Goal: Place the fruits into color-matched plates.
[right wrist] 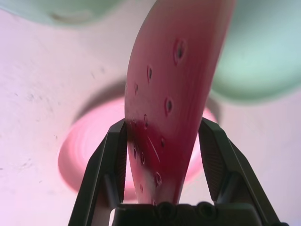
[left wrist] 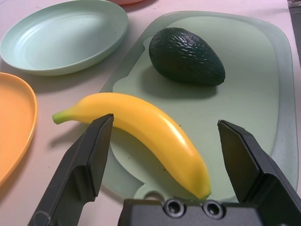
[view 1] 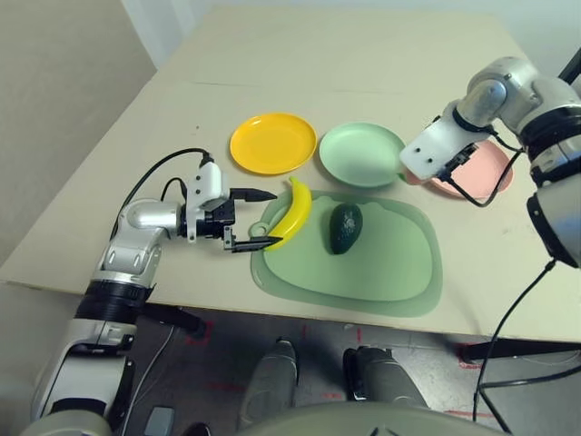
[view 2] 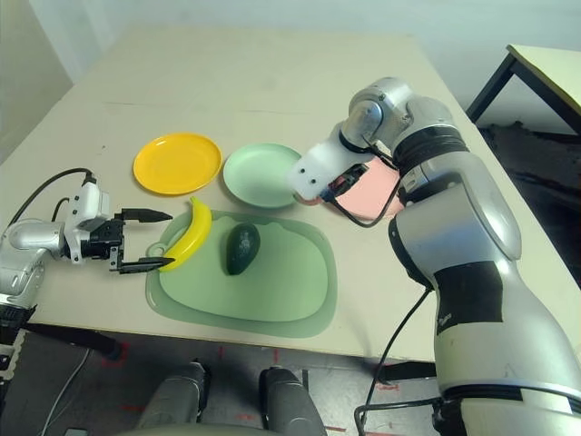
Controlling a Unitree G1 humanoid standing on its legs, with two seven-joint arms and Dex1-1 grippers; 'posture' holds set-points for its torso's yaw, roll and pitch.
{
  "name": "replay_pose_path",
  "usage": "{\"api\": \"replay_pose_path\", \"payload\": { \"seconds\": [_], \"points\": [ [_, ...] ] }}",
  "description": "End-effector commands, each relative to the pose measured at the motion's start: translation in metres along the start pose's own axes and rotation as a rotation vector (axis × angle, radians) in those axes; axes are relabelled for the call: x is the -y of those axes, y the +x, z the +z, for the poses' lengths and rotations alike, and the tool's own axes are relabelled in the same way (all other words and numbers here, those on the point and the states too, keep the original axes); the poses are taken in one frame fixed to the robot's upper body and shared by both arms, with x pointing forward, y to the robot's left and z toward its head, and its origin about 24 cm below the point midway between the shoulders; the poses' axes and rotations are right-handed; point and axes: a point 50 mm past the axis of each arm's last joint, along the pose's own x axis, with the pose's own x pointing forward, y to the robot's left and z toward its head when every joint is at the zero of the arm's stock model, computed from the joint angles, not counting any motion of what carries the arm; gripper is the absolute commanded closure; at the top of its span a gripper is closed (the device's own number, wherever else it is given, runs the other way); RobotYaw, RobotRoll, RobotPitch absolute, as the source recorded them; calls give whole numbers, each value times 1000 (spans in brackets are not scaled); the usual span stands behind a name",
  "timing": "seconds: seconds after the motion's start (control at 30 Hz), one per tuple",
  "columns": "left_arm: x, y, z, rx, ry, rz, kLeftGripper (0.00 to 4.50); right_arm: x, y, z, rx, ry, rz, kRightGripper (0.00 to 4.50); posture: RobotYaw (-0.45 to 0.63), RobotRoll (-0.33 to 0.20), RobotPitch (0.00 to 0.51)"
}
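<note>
Watermelon wedge sits clamped in the right pincer, seemingly above the pink plate; left pincer gapes around the banana.

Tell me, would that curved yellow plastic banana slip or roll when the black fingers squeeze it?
Probably slippery: the curved yellow plastic banana has a glossy skin with bright highlights. It looks stiff, so it should keep its shape. Its curve should stop it rolling far, though it might pivot between the open left gripper fingers, since it lies mostly on the green mat, only its stem end past the edge.
</note>
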Motion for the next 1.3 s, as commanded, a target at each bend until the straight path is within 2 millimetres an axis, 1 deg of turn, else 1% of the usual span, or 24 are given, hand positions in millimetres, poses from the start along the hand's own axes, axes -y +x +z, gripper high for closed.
{"api": "replay_pose_path", "payload": {
  "seconds": [0.03, 0.17, 0.3, 0.57, 0.63, 0.67, 0.77, 1.07, 1.17, 1.3],
  "points": [
    [1, -2, -1, -14, -5, 4, 0, -5, -1, -17, -110, 85, -32, 2153, 80, 0, 116],
    [3, -5, -2, -17, -7, 15, 0, -15, 4, -31, -180, 159, -50, 2153, 98, 0, 119],
    [6, -9, -2, -24, -13, 23, 0, -21, 7, -40, -230, 199, -63, 2153, 99, 0, 125],
    [6, -9, -1, -25, -12, 29, 0, -29, 15, -44, -248, 223, -57, 2153, 105, 0, 135],
    [7, -9, -1, -25, -13, 29, 0, -29, 16, -44, -249, 224, -64, 1399, 104, 0, 135],
    [7, -9, -1, -25, -14, 29, 0, -29, 16, -44, -252, 226, -67, 1165, 104, 0, 135],
    [7, -9, -1, -27, -17, 30, 0, -30, 16, -46, -258, 231, -71, 29, 100, 0, 137],
    [4, -5, -1, -18, -15, 28, 0, -30, 7, -51, -251, 279, -97, 29, 78, 0, 136],
    [3, -4, -1, -16, -15, 25, 0, -28, -5, -55, -220, 346, -134, 29, 75, 0, 137],
    [2, -5, -1, -17, -16, 24, 0, -23, -31, -58, -51, 512, -197, 29, 73, 0, 140]
  ]
}}
